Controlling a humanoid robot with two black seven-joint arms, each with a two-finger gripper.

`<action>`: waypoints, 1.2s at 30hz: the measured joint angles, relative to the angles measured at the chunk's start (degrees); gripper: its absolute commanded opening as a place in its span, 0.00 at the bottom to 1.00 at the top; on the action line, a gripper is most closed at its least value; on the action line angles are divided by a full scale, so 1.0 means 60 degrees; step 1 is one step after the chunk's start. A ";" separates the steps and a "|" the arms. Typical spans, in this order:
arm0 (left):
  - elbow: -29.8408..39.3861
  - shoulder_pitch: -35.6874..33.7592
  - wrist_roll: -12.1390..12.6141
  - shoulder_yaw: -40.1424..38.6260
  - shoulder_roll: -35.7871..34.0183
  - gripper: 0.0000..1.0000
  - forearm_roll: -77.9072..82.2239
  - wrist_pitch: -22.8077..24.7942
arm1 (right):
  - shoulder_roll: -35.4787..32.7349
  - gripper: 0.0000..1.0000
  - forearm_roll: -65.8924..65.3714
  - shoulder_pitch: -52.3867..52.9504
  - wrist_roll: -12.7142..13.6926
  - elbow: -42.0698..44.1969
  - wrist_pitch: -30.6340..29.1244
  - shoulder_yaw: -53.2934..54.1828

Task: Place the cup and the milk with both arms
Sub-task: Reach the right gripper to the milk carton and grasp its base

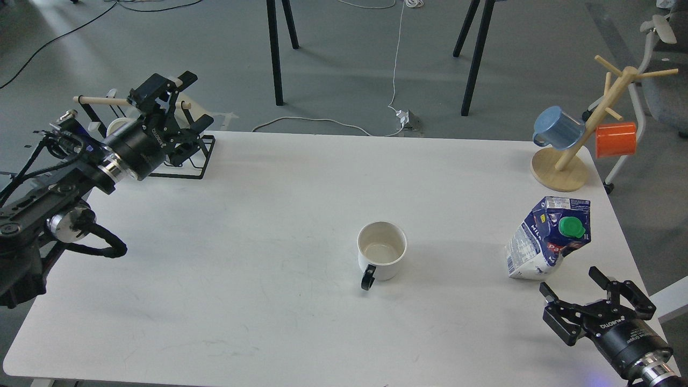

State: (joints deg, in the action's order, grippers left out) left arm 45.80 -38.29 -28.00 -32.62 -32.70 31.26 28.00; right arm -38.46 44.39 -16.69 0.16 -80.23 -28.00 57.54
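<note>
Claws first: our right gripper (571, 286) gapes wide, empty, just short of the milk (548, 239) (blue-white carton, green cap, dented) at table (269, 333) right. Left gripper (183, 105) also apart, over a black rack (188, 161). White cup (381, 251) sits mid-table w/ black handle toward us.

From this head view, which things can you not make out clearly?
- Left gripper: dark against the black rack; open or shut unclear.
- White mug on the rack: mostly hidden by the left arm.
- Milk carton: label print too small to read.
- Right gripper: its arm is cut off by the bottom edge.
</note>
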 measured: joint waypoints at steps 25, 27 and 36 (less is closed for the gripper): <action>-0.0049 0.0564 0.0000 0.0027 -0.0036 0.99 0.0018 -0.0001 | 0.1801 0.64 0.0013 0.1219 -0.0053 0.0936 0.0000 0.0168; -0.0067 0.0573 0.0000 0.0031 -0.0032 0.99 0.0018 -0.0001 | 0.1856 0.57 0.0003 0.1219 -0.0053 0.0957 0.0000 0.0177; -0.0105 0.0662 0.0000 0.0023 -0.0001 0.99 0.0006 -0.0001 | 0.1883 0.24 -0.0039 0.1198 -0.0159 0.1056 0.0000 0.0207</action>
State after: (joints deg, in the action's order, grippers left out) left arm 45.17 -34.32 -28.00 -32.49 -32.70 31.29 28.00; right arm -27.16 44.16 -9.50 -0.79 -73.90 -28.00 58.78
